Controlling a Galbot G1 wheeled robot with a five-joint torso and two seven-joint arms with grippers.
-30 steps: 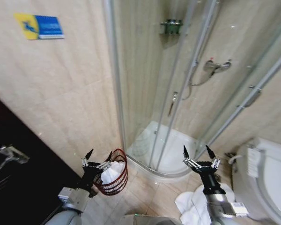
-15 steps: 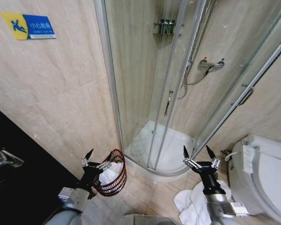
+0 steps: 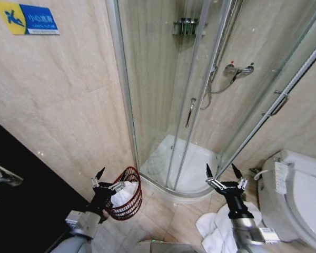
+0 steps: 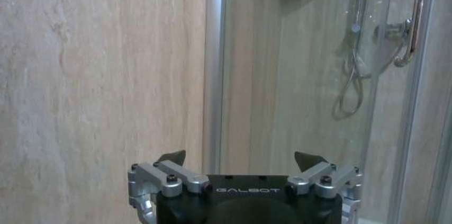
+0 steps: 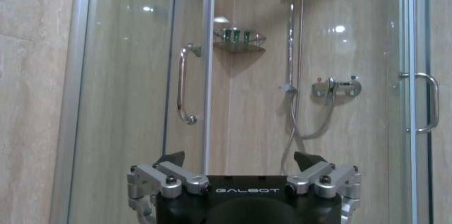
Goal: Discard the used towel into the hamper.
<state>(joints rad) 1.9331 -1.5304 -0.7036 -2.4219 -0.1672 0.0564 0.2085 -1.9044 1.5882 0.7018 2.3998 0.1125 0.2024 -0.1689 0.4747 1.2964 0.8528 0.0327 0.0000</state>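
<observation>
Both arms raised forward, left gripper (image 3: 108, 177) and right gripper (image 3: 224, 172) each spread wide, holding nothing.

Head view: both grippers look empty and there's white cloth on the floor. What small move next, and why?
Probably lower the right gripper toward the crumpled white towel on the floor tiles beside the toilet. Both it and the left gripper are open and empty, and the reddish-brown wire hamper already holds white cloth.

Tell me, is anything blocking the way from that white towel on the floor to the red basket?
Nothing visible does. The towel lies on the floor by the right gripper; the hamper, already holding white cloth, stands beside the left gripper, bare floor tiles between them. Both grippers are open and empty.
</observation>
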